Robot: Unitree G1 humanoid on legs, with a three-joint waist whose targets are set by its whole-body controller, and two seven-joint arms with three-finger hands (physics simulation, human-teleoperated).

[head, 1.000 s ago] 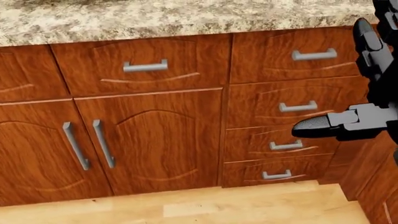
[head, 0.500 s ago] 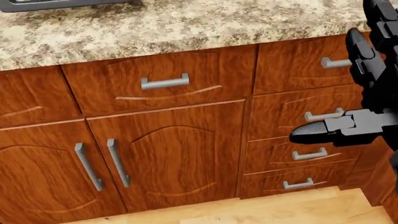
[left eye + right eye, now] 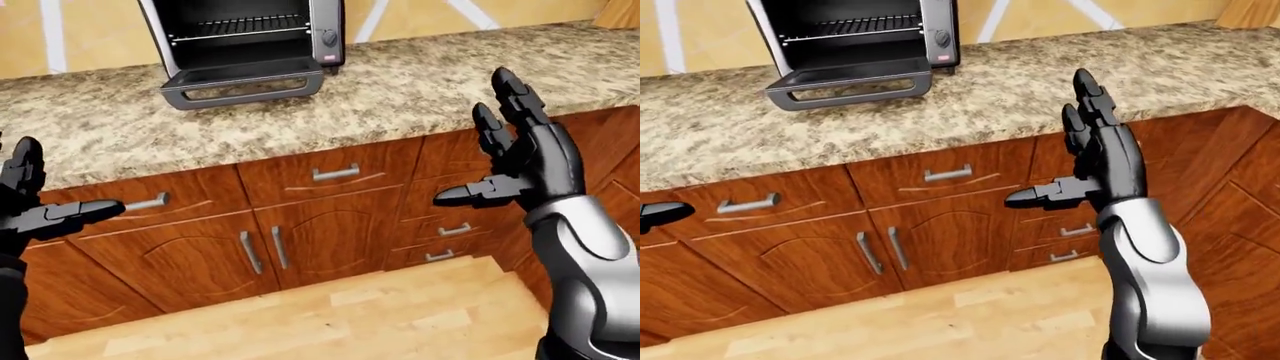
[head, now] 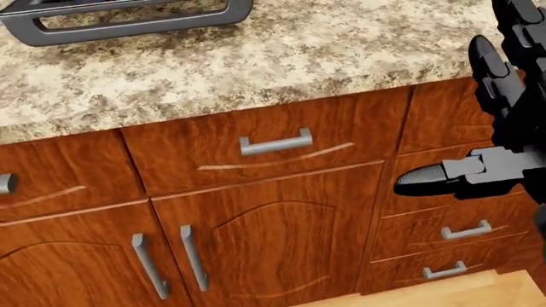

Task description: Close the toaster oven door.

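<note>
Toaster oven (image 3: 243, 34) sits on the counter (image 3: 420, 75) at the left-eye view's top, its door (image 3: 243, 81) dropped flat. Both hands, left hand (image 3: 28, 202) and right hand (image 3: 525, 161), hang released, holding nothing. Head view shows only the door's handle at top left, well apart from the right hand. Best approach: step closer, slide fingers under the handle, lift steadily.

My right hand (image 3: 520, 161) looks matt black plastic, the counter (image 3: 420, 75) speckled stone, the cabinets (image 3: 330, 225) glossy grained wood with brushed metal handles (image 4: 274, 142).
</note>
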